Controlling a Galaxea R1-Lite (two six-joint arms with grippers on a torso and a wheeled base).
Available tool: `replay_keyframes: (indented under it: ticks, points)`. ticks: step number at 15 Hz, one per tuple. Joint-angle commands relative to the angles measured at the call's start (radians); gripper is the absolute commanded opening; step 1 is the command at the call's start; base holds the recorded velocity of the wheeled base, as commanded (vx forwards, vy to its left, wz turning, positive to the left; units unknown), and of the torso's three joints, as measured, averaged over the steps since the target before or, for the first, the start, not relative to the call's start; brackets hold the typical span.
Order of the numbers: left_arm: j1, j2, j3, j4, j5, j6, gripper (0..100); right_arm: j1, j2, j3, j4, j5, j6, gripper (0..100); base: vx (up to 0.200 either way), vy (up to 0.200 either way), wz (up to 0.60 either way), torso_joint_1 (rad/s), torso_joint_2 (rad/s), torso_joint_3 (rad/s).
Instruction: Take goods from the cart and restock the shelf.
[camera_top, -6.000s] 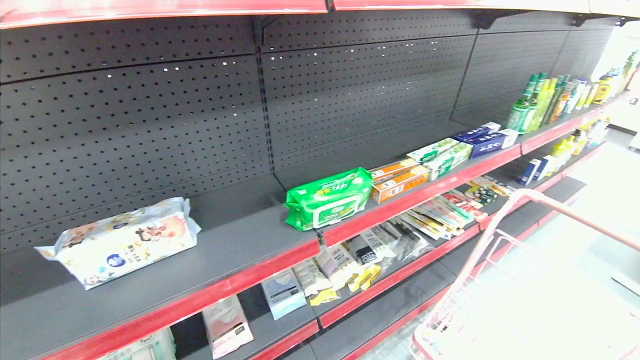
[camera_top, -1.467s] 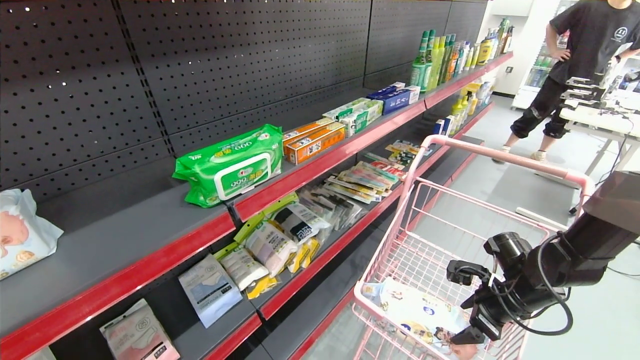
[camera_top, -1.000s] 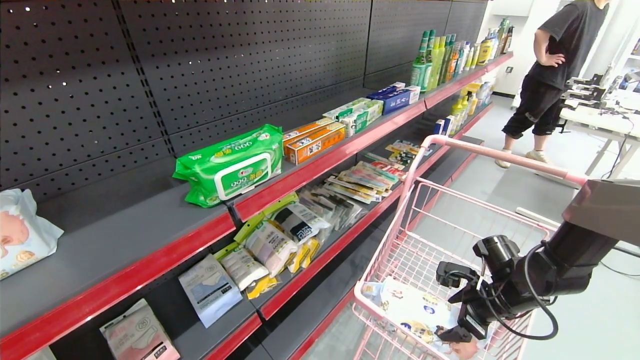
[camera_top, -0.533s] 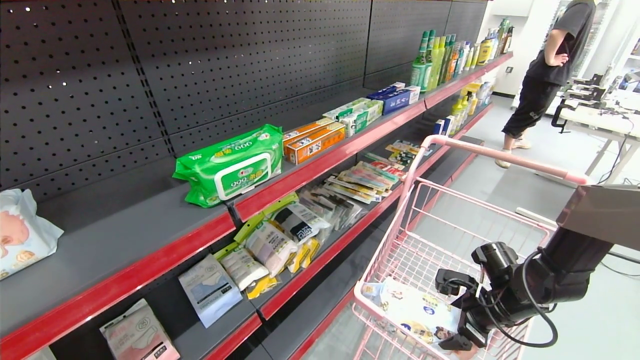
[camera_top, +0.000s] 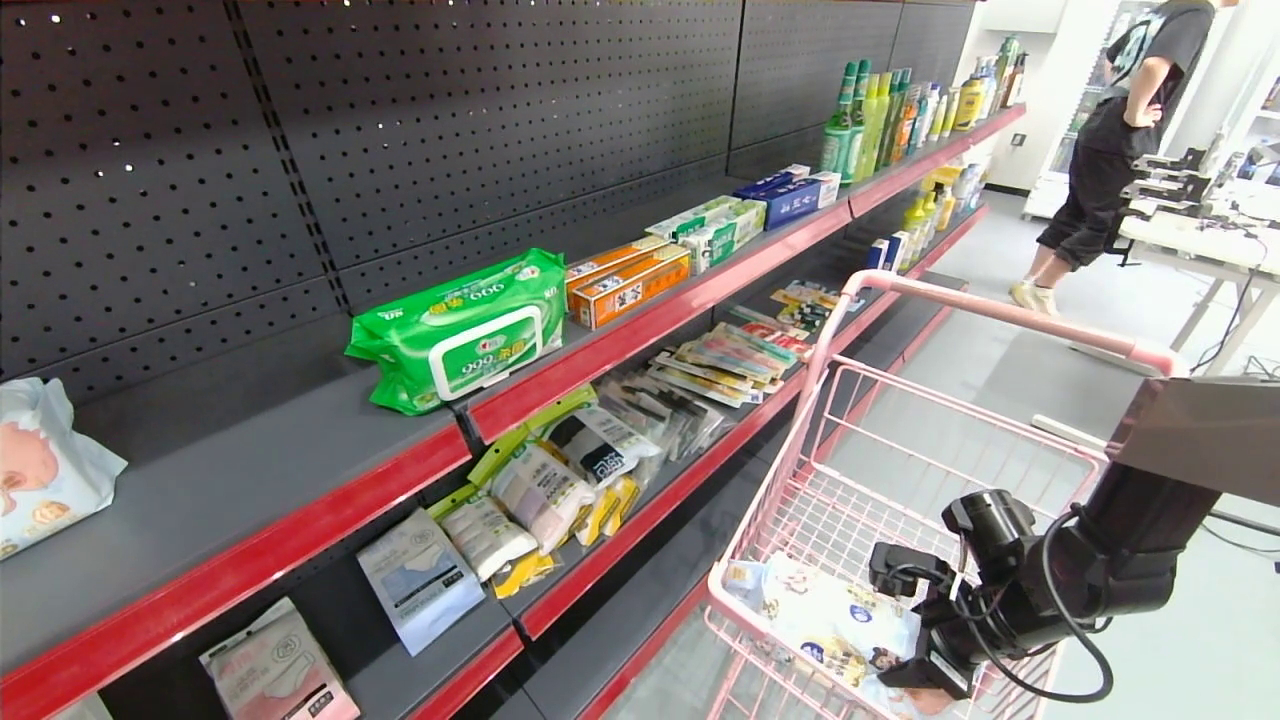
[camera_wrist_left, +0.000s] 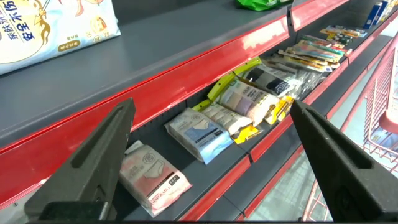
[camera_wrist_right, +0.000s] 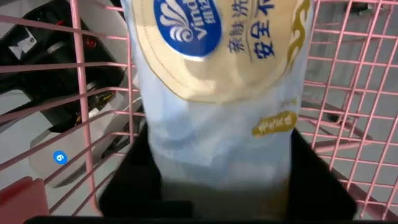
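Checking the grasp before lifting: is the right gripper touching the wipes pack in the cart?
Touching. The right wrist view shows the wipes pack pressed between both fingers of the right gripper.

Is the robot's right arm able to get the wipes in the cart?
Probably yes. The right gripper is down inside the open cart, right at the wipes, with nothing between them.

Head overlooks shelf and cart, wrists close-in

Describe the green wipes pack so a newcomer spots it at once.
Start at the dark pegboard shelving with red-edged boards. On the upper board, left of the orange boxes, lies the green wipes pack. It alone is soft and bright green, with a white flap.
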Motion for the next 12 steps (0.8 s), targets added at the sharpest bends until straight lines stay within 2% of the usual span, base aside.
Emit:
replay_keyframes:
  ticks: [1, 2, 3, 5, 6, 10, 11, 12]
  points:
    - [0.000, 0.000, 0.000, 0.000, 0.000, 0.000, 100, -0.001, 0.000, -0.005, 0.000, 0.001, 0.007, 0, 0.000, 0.000, 0.00, 0.000, 0.00, 0.000]
    - [0.000, 0.000, 0.000, 0.000, 0.000, 0.000, 100, -0.001, -0.006, -0.020, -0.003, 0.001, 0.040, 0, 0.000, 0.000, 0.00, 0.000, 0.00, 0.000]
    - [0.000, 0.000, 0.000, 0.000, 0.000, 0.000, 100, 0.004, -0.043, -0.025, -0.003, -0.004, 0.135, 0, 0.000, 0.000, 0.00, 0.000, 0.00, 0.000]
    - [0.000, 0.000, 0.000, 0.000, 0.000, 0.000, 100, 0.034, -0.127, -0.048, 0.000, -0.006, 0.341, 0, 0.000, 0.000, 0.00, 0.000, 0.00, 0.000]
    - [0.000, 0.000, 0.000, 0.000, 0.000, 0.000, 100, 0.051, -0.214, -0.074, 0.002, -0.030, 0.502, 0, 0.000, 0.000, 0.00, 0.000, 0.00, 0.000]
    - [0.000, 0.000, 0.000, 0.000, 0.000, 0.000, 100, 0.050, -0.397, -0.092, 0.008, -0.162, 0.689, 0, 0.000, 0.000, 0.00, 0.000, 0.00, 0.000]
    - [0.000, 0.000, 0.000, 0.000, 0.000, 0.000, 100, 0.048, -0.420, -0.091, 0.009, -0.176, 0.704, 0, 0.000, 0.000, 0.00, 0.000, 0.00, 0.000]
    - [0.000, 0.000, 0.000, 0.000, 0.000, 0.000, 100, 0.042, -0.494, -0.092, 0.012, -0.245, 0.718, 0, 0.000, 0.000, 0.00, 0.000, 0.00, 0.000]
